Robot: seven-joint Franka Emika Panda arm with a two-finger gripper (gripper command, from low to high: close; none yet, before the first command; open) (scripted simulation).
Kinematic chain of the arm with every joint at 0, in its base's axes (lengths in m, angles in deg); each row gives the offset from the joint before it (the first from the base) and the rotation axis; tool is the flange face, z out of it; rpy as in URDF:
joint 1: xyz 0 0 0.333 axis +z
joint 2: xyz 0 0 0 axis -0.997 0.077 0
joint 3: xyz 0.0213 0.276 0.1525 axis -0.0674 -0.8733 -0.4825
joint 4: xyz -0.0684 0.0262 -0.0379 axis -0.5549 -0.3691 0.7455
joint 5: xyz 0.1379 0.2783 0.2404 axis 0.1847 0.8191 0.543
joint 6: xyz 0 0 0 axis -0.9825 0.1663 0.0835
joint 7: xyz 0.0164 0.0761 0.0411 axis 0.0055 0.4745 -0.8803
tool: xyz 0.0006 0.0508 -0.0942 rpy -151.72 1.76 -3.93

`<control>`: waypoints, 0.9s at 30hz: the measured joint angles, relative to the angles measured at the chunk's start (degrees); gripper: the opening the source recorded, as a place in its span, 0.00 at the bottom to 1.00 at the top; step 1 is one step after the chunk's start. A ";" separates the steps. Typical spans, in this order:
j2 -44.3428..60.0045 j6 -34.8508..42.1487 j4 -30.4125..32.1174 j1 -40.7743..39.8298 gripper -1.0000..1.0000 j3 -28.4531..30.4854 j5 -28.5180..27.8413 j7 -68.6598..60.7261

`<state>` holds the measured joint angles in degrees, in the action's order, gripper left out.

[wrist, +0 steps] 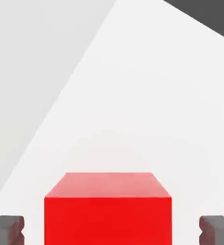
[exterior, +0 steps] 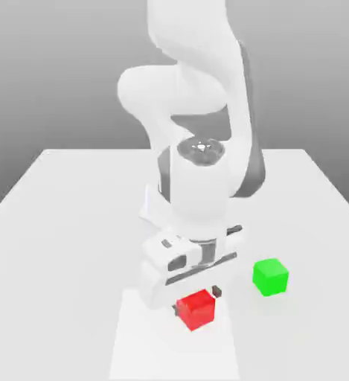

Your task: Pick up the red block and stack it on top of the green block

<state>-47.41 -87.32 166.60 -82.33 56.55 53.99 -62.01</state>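
Two cubes in the exterior view: red block (exterior: 196, 311) between the tips of the gripper (exterior: 196, 301), over the pale patch (exterior: 143, 357) on the table (exterior: 50, 283); green block (exterior: 270, 277) off toward the exterior view's right, well apart from it. Both look the same size, plain-faced, glossy, edges crisp. Judging by that, stiff and probably light: no give under squeeze, nothing fragile, but smooth faces could slip or twist if pinched near an edge. Hand view: pincer is wide, one finger on either side of red, visible gap at both, no contact, nothing held. The near side face looks square to the closing line, so flat pad contact should be doable. Take it by the two opposite side faces next to the fingers, centred, around mid-height, moderate force; too high a bite risks tilting. Keep the underside free so it can seat flat on green.
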 joint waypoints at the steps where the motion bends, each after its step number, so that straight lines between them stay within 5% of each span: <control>1: 0.00 0.01 0.00 0.00 0.00 0.00 -0.02 0.02; 18: -13.01 11.16 1.79 -1.31 0.00 -2.03 2.85 -2.05; 27: -19.12 15.27 4.58 5.04 0.00 -7.24 2.61 14.60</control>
<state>-66.52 -72.05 171.18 -77.29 49.31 56.60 -47.41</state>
